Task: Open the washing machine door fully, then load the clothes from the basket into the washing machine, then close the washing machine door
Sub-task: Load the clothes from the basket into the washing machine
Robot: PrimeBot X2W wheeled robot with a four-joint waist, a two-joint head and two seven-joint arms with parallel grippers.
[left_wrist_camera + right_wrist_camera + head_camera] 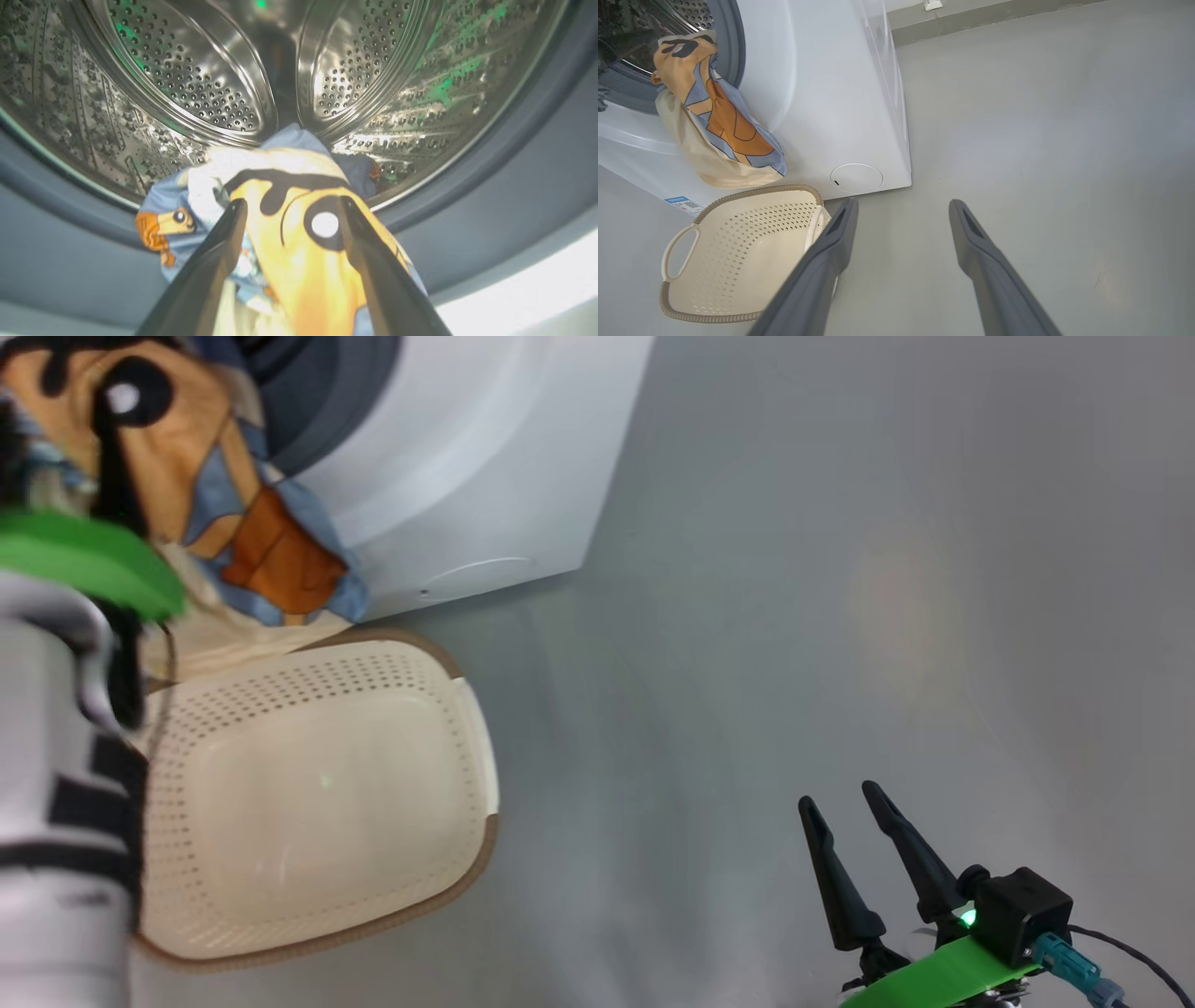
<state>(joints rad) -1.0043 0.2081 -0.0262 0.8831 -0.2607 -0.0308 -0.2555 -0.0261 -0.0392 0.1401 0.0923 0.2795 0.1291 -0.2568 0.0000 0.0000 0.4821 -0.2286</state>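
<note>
The clothes (289,233), blue fabric with orange prints and a cream piece, lie over the grey gasket (490,210) at the mouth of the steel drum (187,70). My left gripper (289,205) is open, its fingers spread on either side of the bundle. Most of the clothes (714,121) hang down the white front of the washing machine (822,93), above the basket (756,191). The basket (485,859) holds nothing. My right gripper (837,793) is open over bare floor, right of the basket. The washing machine door is out of view.
My pale left forearm (56,784) with its green band crosses the left edge of the head view, over the basket's left side. Grey floor (840,569) spreads to the right of the machine. A low wall base (994,18) runs behind it.
</note>
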